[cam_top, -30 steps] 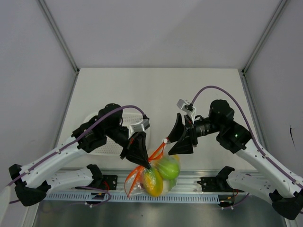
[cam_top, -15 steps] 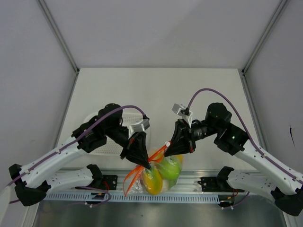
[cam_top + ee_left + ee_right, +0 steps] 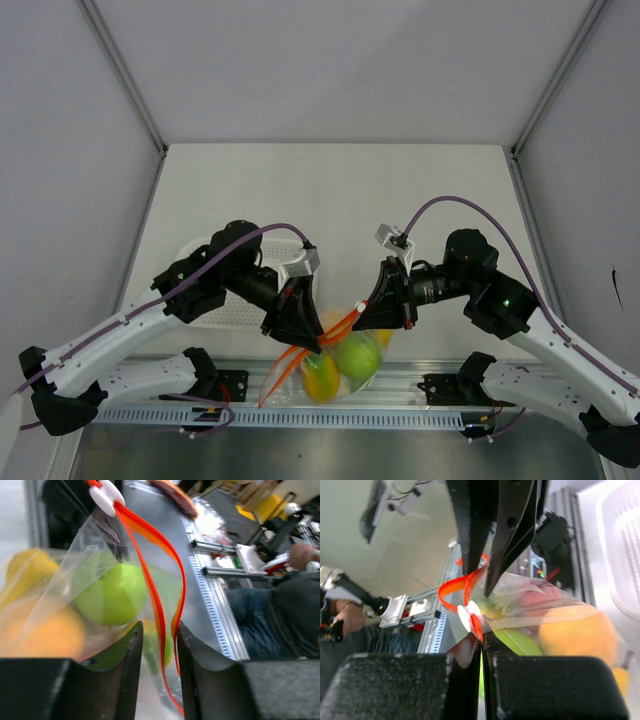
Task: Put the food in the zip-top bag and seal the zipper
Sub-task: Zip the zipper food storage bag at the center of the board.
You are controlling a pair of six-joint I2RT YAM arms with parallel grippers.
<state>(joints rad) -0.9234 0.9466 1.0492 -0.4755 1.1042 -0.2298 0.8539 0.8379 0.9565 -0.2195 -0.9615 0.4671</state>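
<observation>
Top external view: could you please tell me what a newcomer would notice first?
A clear zip-top bag bulging with green, orange and yellow toy fruit hangs over the table's near edge. Its red-orange zipper is pinched in the right gripper's shut jaws, while the left gripper's jaws stand slightly apart around it.

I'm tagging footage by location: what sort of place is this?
Probably a robotics lab test cell: a white jointed left arm and right arm mounted by a slotted aluminium rail, plain white panel walls, and a person in dark clothes nearby in the left wrist view.
</observation>
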